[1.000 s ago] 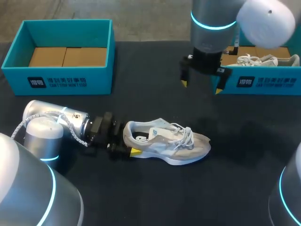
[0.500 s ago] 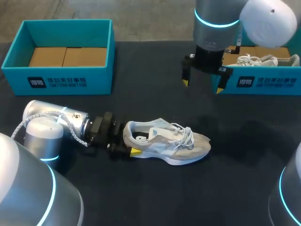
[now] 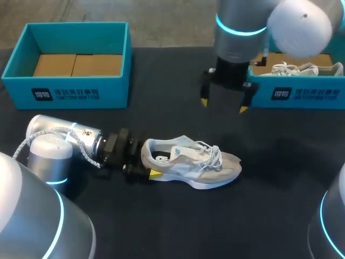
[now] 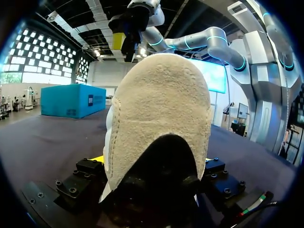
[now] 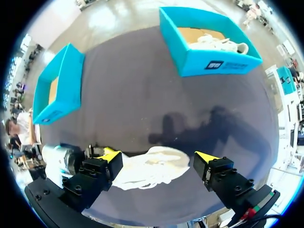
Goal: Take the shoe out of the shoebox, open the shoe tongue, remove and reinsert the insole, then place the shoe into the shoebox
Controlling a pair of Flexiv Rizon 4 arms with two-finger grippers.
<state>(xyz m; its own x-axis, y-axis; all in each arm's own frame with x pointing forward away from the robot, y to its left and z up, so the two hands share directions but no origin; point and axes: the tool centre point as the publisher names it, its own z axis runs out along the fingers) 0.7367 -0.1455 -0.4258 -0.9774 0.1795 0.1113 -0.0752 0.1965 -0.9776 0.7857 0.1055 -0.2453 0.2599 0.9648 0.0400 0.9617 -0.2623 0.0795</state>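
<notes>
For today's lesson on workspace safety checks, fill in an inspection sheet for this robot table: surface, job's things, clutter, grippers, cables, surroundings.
Surface: dark table.
Job's things: pale shoe upright on the table; left shoebox has no shoe in it; right shoebox holds a second shoe.
Clutter: nothing seen.
Grippers: left gripper shut on the shoe's heel; right gripper open, hovering above the table beside the right shoebox.
Cables: pale cable looped at the left arm's wrist.
Surroundings: a hall with windows, people and other equipment.
</notes>
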